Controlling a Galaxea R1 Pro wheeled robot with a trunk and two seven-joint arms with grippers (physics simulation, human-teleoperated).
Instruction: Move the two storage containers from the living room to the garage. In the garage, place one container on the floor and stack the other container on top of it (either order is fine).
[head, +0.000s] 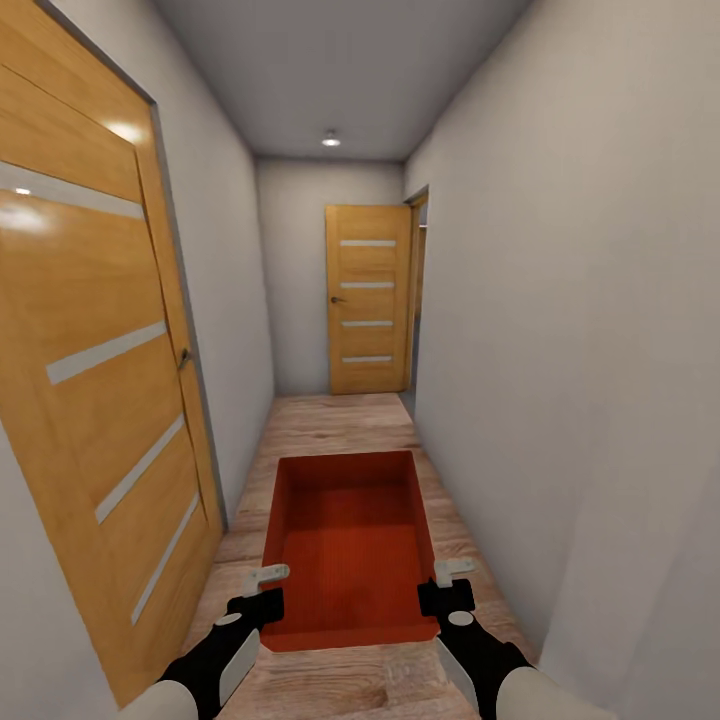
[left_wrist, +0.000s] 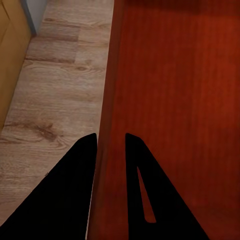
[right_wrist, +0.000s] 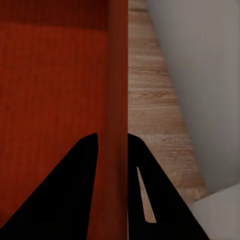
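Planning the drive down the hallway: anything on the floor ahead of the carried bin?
Nothing visible. The storage container is held by left gripper and right gripper; the wood floor runs bare to the open door at the end.

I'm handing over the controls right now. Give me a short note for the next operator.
Left gripper: shut on the bin's left wall.
Right gripper: shut on its right wall.
The empty orange-red bin is carried in front of the robot, in a narrow hallway with a wood floor, a door ahead.
Done: one bin picked up.
Left: reach the garage, set it down, stack the second.
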